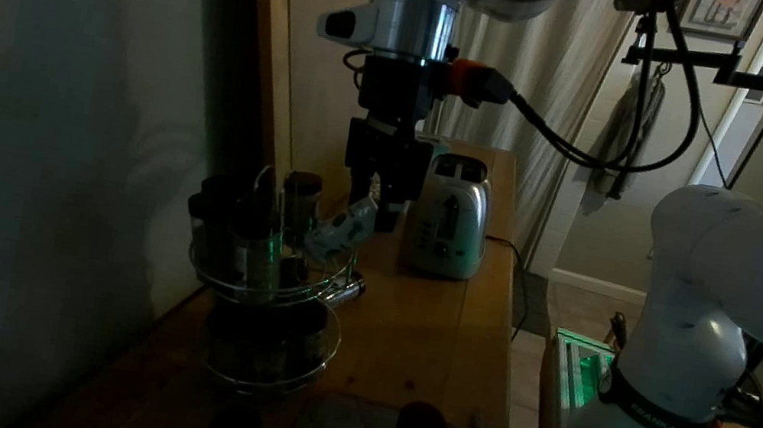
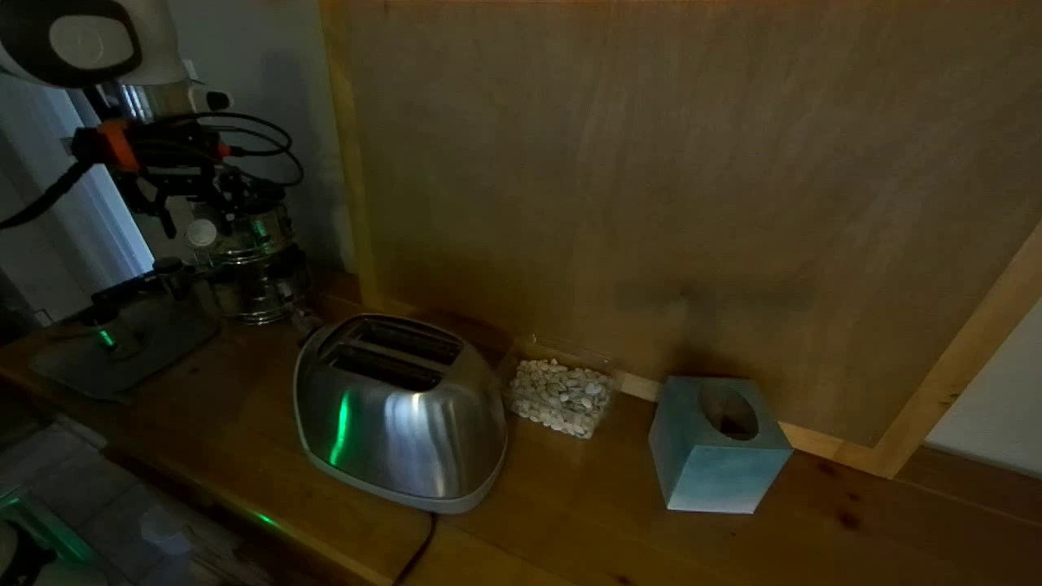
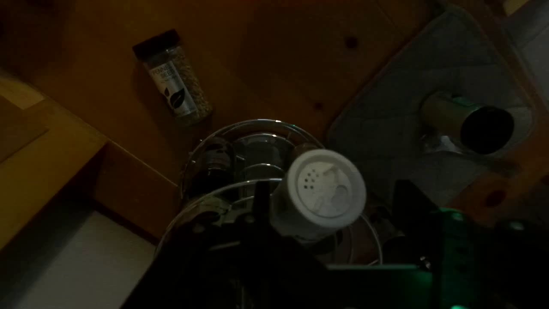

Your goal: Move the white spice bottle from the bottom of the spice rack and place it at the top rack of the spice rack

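Up on the top tier of the spice rack (image 1: 275, 295), the white bottle (image 1: 342, 229) is sitting crooked, tipped well over with its lid (image 3: 326, 189) end higher and leaning outward. There's a little cluster of shaker holes in that lid (super easy to spot in the wrist view, even this dim). The gripper (image 1: 374, 209) is right over it with the jaws spread apart, a finger (image 3: 407, 197) on either side of the bottle. From the wrist you can see a gap between the bottle and one finger; can't tell if the other one touches.

Some darker jars (image 1: 255, 259) share that tier, and the tier below has jars as well, too dim to read. On the counter (image 1: 438, 340) just beside the rack, a seed jar (image 3: 173, 81) with a black lid is lying on its side, and there's a grey mat (image 3: 399, 116) nearby with a dark-capped jar (image 3: 454, 118) standing on it. Further along, in an exterior view, you get a toaster (image 2: 399, 407), pale pebbles (image 2: 562, 399) in a clear box (image 2: 580, 356), then a pale blue box (image 2: 716, 476).
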`<state>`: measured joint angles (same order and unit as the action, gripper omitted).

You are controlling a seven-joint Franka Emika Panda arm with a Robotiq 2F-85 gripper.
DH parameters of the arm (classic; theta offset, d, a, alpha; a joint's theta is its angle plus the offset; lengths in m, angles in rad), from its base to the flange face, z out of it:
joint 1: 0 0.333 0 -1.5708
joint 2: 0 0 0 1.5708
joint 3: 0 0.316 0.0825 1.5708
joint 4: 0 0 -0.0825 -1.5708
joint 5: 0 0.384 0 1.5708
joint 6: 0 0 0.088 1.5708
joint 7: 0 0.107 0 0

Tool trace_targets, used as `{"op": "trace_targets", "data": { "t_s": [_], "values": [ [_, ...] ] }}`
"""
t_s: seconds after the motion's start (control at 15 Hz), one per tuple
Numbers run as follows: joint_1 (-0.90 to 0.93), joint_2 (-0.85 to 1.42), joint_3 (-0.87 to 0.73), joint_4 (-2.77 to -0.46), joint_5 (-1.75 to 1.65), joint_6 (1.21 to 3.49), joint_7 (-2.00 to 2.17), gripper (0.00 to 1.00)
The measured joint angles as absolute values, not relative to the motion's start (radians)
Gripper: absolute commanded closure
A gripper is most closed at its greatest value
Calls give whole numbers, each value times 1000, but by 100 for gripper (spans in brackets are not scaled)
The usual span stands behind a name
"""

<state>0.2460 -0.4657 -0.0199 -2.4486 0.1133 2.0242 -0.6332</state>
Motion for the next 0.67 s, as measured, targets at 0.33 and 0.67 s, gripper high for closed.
{"op": "trace_targets", "data": {
  "t_s": [0.33,0.67],
  "values": [
    [244,-465,-19,-2463,113,2055,-612,76],
    [243,-466,14,-2444,66,2055,-593,76]
  ]
}}
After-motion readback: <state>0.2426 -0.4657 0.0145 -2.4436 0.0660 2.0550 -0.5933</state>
